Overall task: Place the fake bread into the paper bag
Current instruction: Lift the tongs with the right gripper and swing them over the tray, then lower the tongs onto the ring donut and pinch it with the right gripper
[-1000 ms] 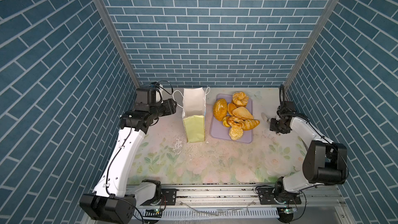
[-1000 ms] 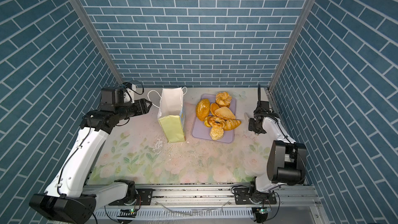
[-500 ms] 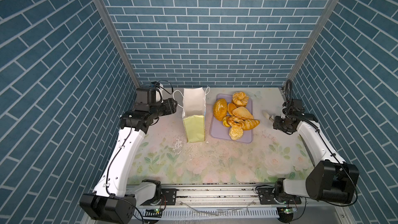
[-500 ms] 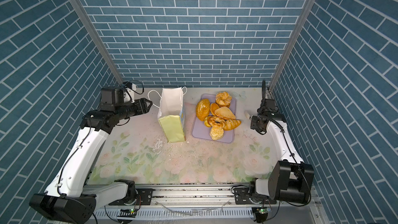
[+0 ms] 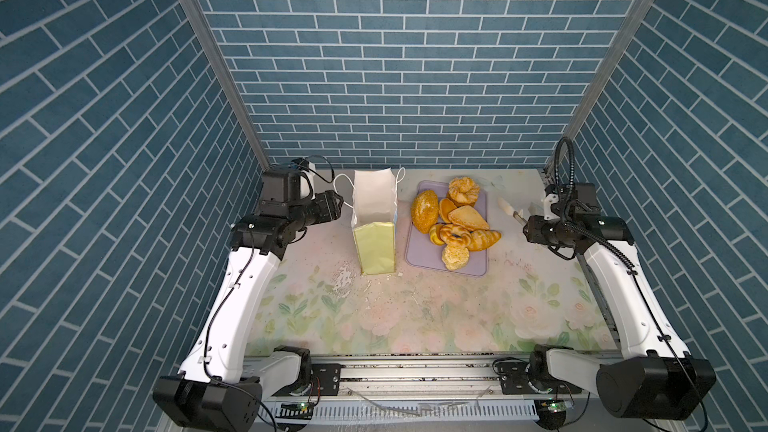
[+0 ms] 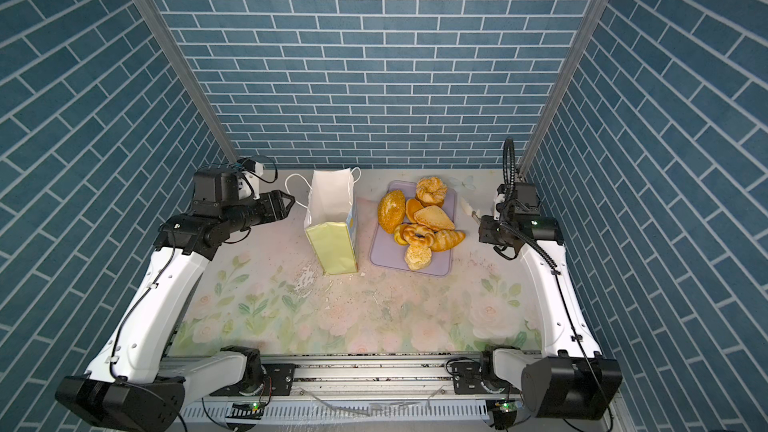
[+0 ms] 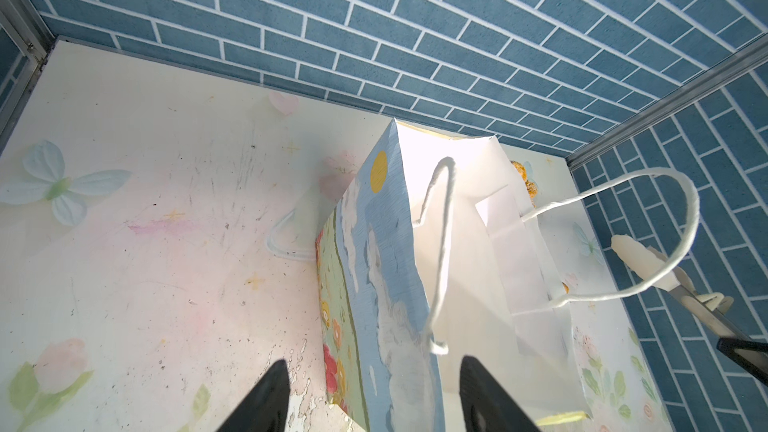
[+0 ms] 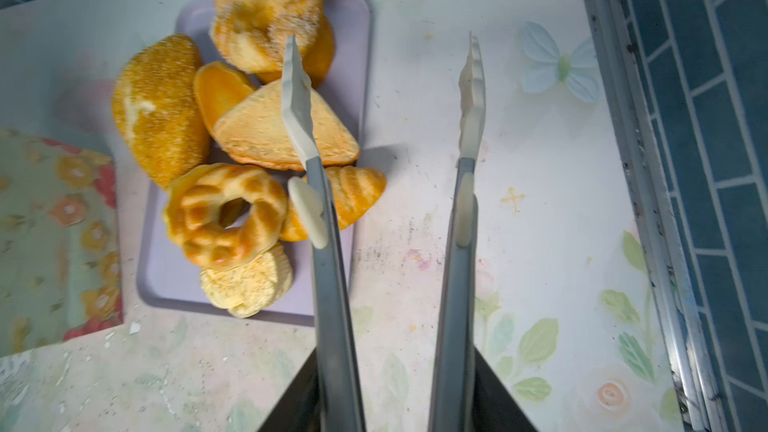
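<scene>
The paper bag (image 5: 374, 218) (image 6: 332, 218) stands upright and open on the table, its white inside showing. My left gripper (image 5: 338, 205) (image 7: 376, 361) is open, and it hangs just left of the bag with nothing between its two fingers. The fake bread (image 5: 453, 218) (image 6: 419, 222) (image 8: 232, 139), several pastries, lies heaped on a lavender tray (image 5: 419, 257) (image 8: 166, 284). My right gripper (image 5: 527, 226) (image 8: 395, 353) is shut on metal tongs (image 5: 509, 209) (image 8: 328, 243). The tongs hang open and empty just right of the tray.
The bag's white cord handles (image 7: 440, 251) stick out to its left and right. The right side wall and its metal rail (image 8: 636, 160) run close beside the tongs. Paint flakes and crumbs (image 5: 343, 280) litter the floral tabletop in front of the bag.
My right arm has unfolded, its elbow swinging toward the front, and the tongs now sit higher beside the tray. The left arm, bag and bread have not moved.
</scene>
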You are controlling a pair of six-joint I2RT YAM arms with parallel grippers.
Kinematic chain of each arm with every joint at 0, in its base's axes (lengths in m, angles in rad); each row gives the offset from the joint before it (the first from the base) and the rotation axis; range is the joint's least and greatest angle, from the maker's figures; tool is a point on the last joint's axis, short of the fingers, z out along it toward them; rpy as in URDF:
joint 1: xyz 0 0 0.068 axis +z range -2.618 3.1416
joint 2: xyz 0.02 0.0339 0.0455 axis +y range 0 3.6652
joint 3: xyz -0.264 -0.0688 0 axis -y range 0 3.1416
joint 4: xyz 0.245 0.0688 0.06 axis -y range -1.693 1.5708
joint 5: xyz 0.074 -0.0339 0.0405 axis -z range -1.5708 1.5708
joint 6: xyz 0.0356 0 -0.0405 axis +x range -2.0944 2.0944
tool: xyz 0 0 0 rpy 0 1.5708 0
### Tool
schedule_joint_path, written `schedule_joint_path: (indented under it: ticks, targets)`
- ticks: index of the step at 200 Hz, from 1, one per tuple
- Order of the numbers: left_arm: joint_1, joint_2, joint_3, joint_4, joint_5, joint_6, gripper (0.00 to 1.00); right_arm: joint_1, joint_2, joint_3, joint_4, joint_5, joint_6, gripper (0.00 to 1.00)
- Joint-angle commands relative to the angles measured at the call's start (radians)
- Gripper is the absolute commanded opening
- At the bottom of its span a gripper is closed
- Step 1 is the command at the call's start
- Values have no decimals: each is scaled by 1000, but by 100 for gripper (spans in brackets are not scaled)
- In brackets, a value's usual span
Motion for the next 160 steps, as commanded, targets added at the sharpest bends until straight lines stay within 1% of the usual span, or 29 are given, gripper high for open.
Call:
schedule_joint_path:
  ticks: [1,41,71,83,88,109,160]
  targets:
    - [-3,-19,-8,21,16,-2,67,92,-2,46,-59,-38,-36,49]
    - [-3,-31,-11,16,18,-1,67,274,40,76,-88,-21,-44,48]
    - [-3,-41,-17,15,14,-2,67,360,71,77,-102,-5,-52,47]
    - [-3,-42,-19,14,15,-3,67,384,82,78,-104,-5,-59,46]
    - [-4,-42,-19,13,14,-1,67,393,86,80,-106,18,-61,46]
    - [-3,-43,-24,14,13,-4,67,424,106,84,-107,39,-74,44]
    - [-4,-43,-26,12,6,-4,67,457,188,124,-123,79,-130,41]
